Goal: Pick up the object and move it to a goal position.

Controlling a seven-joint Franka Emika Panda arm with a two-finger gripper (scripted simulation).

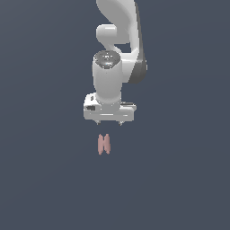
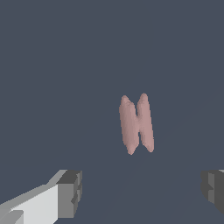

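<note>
The object (image 1: 103, 144) is a small pale pink piece with two upright lobes joined at a pinched middle. It rests on the plain dark grey surface, just in front of and below the white arm's hand in the exterior view. My gripper (image 1: 109, 122) hangs above it, open and empty, with only the two short fingertips showing under the white hand. In the wrist view the object (image 2: 136, 124) lies ahead of the gripper (image 2: 142, 192), between the lines of the two wide-apart grey fingers (image 2: 70, 193), apart from both.
</note>
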